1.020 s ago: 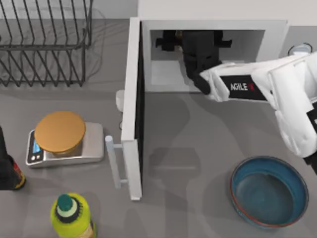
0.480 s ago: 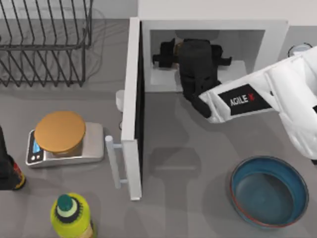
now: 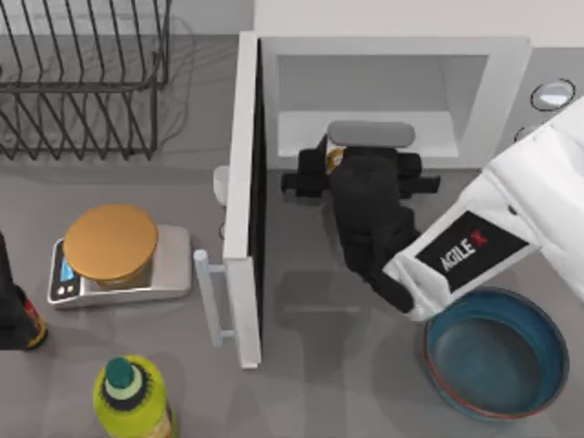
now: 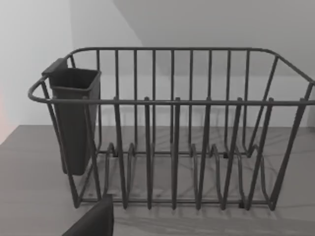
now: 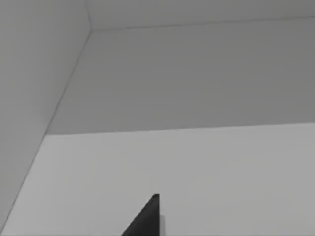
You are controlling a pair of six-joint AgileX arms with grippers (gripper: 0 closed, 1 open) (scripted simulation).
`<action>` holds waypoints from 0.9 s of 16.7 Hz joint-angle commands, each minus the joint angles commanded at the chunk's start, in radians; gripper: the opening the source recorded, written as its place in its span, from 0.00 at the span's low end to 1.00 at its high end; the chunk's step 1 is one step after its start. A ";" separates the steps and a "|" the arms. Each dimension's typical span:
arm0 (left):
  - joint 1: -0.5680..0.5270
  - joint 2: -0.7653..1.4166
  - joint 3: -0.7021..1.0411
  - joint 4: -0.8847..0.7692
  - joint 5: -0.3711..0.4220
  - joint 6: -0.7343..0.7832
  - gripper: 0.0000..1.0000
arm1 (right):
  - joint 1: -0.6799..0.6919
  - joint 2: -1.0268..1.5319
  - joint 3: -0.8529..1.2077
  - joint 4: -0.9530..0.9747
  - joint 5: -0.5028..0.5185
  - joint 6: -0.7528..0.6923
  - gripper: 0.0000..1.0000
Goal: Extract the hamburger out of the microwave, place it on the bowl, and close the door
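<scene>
while the door point(image 3: 245, 196) stands swung wide, the right gripper point(image 3: 339, 157) sits just outside the microwave point(image 3: 497, 55) mouth, hugging a small orange-printed bit of the hamburger point(image 3: 332, 156); whether the fingers truly clench it cannot be told. bowl point(image 3: 442, 360) sits near the right arm, on the table's right; dish rack point(image 4: 172, 128) faces the left wrist camera.

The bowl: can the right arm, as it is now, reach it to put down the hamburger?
Probably yes. The right gripper with the hamburger is at the microwave mouth, and bare table lies between it and the bowl, which sits under that arm.
</scene>
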 joint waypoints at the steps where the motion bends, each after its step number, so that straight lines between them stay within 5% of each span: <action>1: 0.000 0.000 0.000 0.000 0.000 0.000 1.00 | 0.011 -0.023 -0.048 0.024 0.010 0.004 0.00; 15: 0.000 0.000 0.000 0.000 0.000 0.000 1.00 | 0.027 -0.180 -0.139 -0.043 0.028 0.013 0.00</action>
